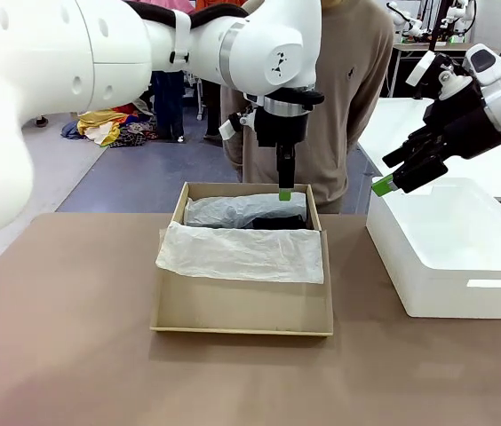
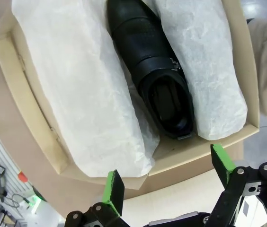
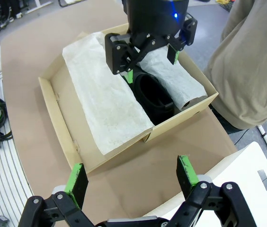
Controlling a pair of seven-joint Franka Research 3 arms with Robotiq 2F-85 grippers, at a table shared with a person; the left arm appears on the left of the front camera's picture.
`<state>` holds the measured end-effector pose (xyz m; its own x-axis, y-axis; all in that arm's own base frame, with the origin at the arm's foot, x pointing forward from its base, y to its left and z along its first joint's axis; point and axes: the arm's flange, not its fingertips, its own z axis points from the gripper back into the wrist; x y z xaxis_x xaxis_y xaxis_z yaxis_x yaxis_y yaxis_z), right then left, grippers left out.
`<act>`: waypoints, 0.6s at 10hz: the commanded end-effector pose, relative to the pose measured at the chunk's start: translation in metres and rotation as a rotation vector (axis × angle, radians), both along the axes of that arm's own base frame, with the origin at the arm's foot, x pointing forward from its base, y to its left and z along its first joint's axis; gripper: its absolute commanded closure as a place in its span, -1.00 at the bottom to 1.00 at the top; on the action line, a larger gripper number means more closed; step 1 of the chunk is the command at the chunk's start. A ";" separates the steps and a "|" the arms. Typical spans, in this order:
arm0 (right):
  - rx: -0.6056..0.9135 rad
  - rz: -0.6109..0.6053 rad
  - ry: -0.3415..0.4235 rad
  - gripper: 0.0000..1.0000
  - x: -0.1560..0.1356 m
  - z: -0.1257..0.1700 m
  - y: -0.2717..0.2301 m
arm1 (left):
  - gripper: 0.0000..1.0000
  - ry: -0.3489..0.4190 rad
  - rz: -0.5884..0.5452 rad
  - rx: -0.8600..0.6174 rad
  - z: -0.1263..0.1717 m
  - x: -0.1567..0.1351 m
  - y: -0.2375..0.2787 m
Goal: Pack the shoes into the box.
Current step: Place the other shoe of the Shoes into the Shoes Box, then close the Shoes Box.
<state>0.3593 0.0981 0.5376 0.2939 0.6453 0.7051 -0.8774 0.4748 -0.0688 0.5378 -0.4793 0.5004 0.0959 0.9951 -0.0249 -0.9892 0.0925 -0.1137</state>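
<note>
A glossy black shoe [image 2: 147,61] lies in the far half of the tan cardboard box [image 1: 242,311], between two folds of white tissue paper [image 2: 76,94]; its heel opening faces the box's end wall. My left gripper [image 1: 284,191] hangs open just above the box's far end, over the shoe [image 1: 277,222], with nothing between its green pads [image 2: 113,191]. In the right wrist view the left gripper [image 3: 147,52] stands directly above the shoe [image 3: 155,97]. My right gripper [image 1: 388,182] is open and empty, held in the air right of the box [image 3: 57,113].
A white plastic bin [image 1: 464,257] stands to the right of the box, below my right gripper. A person in a tan sweater [image 1: 348,89] stands at the far edge, right behind the box. The brown tabletop [image 1: 64,337] spreads left and in front.
</note>
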 end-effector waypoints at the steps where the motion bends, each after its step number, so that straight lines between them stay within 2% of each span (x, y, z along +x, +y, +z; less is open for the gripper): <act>1: 0.019 0.019 -0.009 -1.00 0.003 -0.001 0.000 | -1.00 0.004 0.007 0.004 -0.001 0.000 0.000; 6: 0.019 0.019 -0.009 -1.00 0.003 -0.001 0.000 | -1.00 0.004 0.007 0.004 -0.001 0.000 0.000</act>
<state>0.3593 0.0981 0.5376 0.2939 0.6453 0.7051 -0.8774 0.4748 -0.0688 0.5394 -0.4807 0.4949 0.0963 0.9950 -0.0252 -0.9894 0.0930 -0.1112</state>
